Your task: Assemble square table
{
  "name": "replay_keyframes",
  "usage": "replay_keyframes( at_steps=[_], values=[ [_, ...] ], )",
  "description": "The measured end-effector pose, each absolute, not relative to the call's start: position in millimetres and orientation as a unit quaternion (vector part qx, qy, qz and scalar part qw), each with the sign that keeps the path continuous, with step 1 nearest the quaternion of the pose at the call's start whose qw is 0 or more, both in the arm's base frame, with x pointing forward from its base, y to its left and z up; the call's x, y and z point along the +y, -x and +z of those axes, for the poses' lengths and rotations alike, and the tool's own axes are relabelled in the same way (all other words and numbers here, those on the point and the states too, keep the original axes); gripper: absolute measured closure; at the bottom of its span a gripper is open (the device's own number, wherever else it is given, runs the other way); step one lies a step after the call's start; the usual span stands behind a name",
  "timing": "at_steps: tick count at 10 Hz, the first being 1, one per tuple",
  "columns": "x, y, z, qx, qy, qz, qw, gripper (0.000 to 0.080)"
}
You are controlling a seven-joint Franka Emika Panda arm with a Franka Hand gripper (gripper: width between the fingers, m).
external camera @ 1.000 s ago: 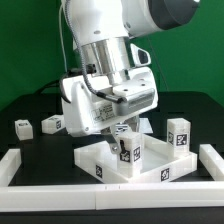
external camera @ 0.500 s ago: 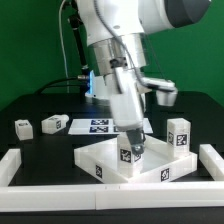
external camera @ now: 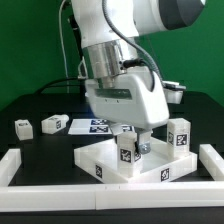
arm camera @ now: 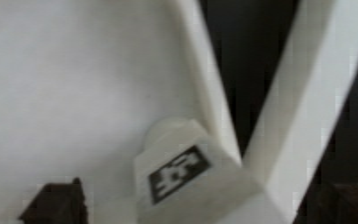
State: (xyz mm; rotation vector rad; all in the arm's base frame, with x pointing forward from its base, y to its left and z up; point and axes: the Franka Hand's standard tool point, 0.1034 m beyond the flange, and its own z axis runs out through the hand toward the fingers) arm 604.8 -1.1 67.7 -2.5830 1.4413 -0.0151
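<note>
The square table slab (external camera: 150, 165) lies flat in front, with tags on its sides. One white tagged leg (external camera: 127, 152) stands upright in the slab's near corner. My gripper (external camera: 134, 141) hangs right over this leg. In the wrist view the leg (arm camera: 190, 170) sits between my dark fingertips (arm camera: 55, 203), with a gap on each side, so the jaws are open. The slab's top (arm camera: 69, 90) fills much of that view. A second leg (external camera: 179, 135) stands upright at the slab's far corner on the exterior view's right. Two more legs (external camera: 22, 127) (external camera: 53, 124) lie on the table at the left.
White L-shaped border rails (external camera: 12, 166) run along the left, front and right of the work area; one rail (arm camera: 314, 90) shows beside the slab in the wrist view. The marker board (external camera: 98, 125) lies behind the slab. A cable hangs behind the arm.
The wrist has turned about its vertical axis above the leg, and the arm's body has stayed about where it was. The leg and the slab have stayed in place.
</note>
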Motion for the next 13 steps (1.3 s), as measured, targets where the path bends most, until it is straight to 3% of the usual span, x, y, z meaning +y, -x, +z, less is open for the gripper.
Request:
replay_keyframes(
  at_steps=[1,4,6,7,8,9,12,13],
  values=[
    [0,-608,69.0,0.398,0.914,-0.008,0.075,0.0151],
    [2,-609,65.6,0.370,0.926,-0.005,0.074,0.0151],
    [2,-609,65.2,0.402,0.912,-0.002,0.075,0.0408],
    [2,-609,65.3,0.433,0.898,0.001,0.076,0.0408],
    [1,-609,65.5,0.466,0.881,0.003,0.078,0.0508],
    [-10,-610,66.6,0.507,0.858,0.002,0.083,0.0508],
    [-22,-610,67.5,0.654,0.752,0.011,0.075,0.0508],
    [-23,-610,64.9,0.707,0.701,0.017,0.088,0.0508]
  ],
)
